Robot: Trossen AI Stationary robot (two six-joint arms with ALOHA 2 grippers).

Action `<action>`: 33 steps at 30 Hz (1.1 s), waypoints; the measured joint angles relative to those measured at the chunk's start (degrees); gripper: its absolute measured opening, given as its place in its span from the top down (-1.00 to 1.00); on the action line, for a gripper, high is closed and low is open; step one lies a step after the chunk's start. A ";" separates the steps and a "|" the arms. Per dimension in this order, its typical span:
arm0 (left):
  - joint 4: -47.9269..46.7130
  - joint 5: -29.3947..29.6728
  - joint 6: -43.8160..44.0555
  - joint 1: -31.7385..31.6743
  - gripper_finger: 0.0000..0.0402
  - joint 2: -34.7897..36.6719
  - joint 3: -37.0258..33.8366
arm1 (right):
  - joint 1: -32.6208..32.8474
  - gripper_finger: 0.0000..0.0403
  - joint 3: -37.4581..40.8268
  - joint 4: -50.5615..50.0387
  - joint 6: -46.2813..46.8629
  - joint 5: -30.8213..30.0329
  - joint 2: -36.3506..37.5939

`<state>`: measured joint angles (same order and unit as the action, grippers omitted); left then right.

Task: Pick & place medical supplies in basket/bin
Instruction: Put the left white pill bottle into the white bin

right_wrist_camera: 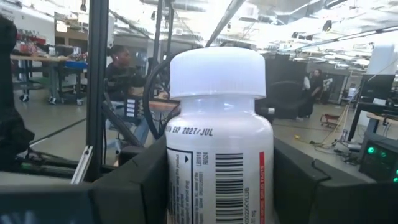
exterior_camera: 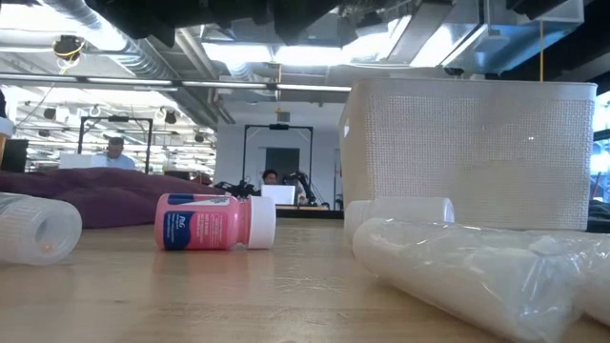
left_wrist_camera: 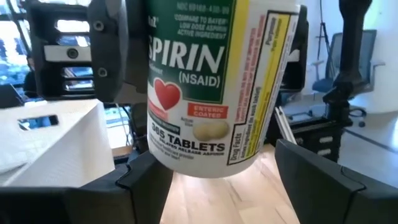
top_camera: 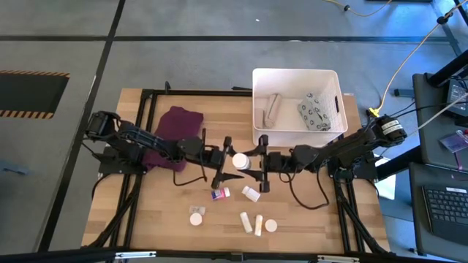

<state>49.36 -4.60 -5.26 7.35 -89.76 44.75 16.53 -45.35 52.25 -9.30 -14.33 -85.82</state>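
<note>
A white aspirin bottle (top_camera: 240, 161) with a green and yellow label (left_wrist_camera: 211, 81) hangs upright over the table's middle, cap (right_wrist_camera: 214, 71) up. My right gripper (top_camera: 257, 163) reaches it from the right and is shut on it. My left gripper (top_camera: 225, 158) faces it from the left, open. Its fingers (left_wrist_camera: 146, 180) stand on either side of the bottle's lower end. The white basket/bin (top_camera: 295, 73) stands at the far right, holding a beige roll (top_camera: 272, 109) and a grey patterned pouch (top_camera: 316, 114). My right gripper pinches the aspirin bottle's body (right_wrist_camera: 175, 177), below the shoulder, between its two fingers (right_wrist_camera: 138, 180), one on each side. The fingers come in about level from the table's right. The bottle stands upright in the hold, cap up, lifted clear of the table.
On the near half of the table lie a pink bottle (top_camera: 219, 193) on its side, a white bottle (top_camera: 251, 193), two round white containers (top_camera: 196, 218) and two tubes (top_camera: 250, 223). A purple folded cloth (top_camera: 174, 131) lies at the far left. People sit at desks beyond the table.
</note>
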 joint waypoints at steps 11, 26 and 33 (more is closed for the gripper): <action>3.07 3.56 -2.62 0.04 -0.31 0.11 0.09 | -0.02 -0.04 0.18 -0.98 0.22 -0.26 -0.14; 3.18 3.53 -3.55 0.04 -0.01 0.11 0.09 | -0.02 -0.11 0.18 -1.21 0.04 -0.15 -0.13; 2.30 3.54 -3.48 0.04 -0.01 0.06 0.02 | -0.02 -0.33 0.09 -4.64 -0.02 0.02 0.15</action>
<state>51.66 -1.06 -8.73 7.40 -89.69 44.77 16.51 -45.25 47.61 -9.32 -14.31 -85.67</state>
